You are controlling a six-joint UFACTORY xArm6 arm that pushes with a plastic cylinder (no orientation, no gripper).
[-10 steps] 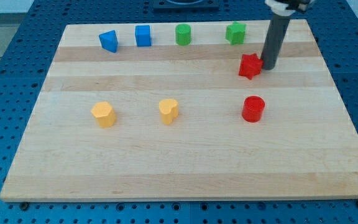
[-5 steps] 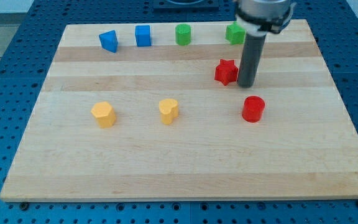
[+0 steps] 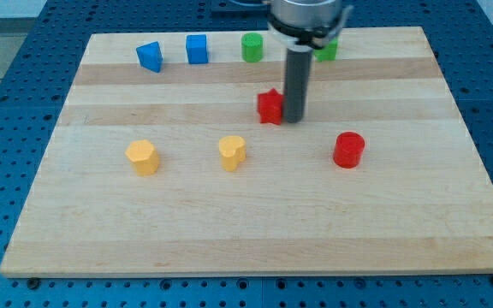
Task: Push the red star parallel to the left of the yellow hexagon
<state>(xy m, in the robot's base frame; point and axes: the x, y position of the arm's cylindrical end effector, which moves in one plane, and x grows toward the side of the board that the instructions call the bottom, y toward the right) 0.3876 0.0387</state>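
Nearest me on the surface (image 3: 255, 231), two yellow blocks: the hexagon (image 3: 142, 157) toward the left edge, another (image 3: 232, 152) mid-surface, with a red cylinder (image 3: 348, 150) rightward. Beyond, my tip (image 3: 294, 119) touches the red star's (image 3: 270, 106) right side; this end effector is a plain rod, holding nothing. Blue and green blocks line the far edge.

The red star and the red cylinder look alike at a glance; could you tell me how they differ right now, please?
The red star has a pointed outline, while the red cylinder is round with a flat top. The star sits nearer the view's top and further left; the cylinder lies lower and to the right. My tip is against the star's right side, whereas the cylinder stands alone, apart from it. Both are red and rest on the wooden board.
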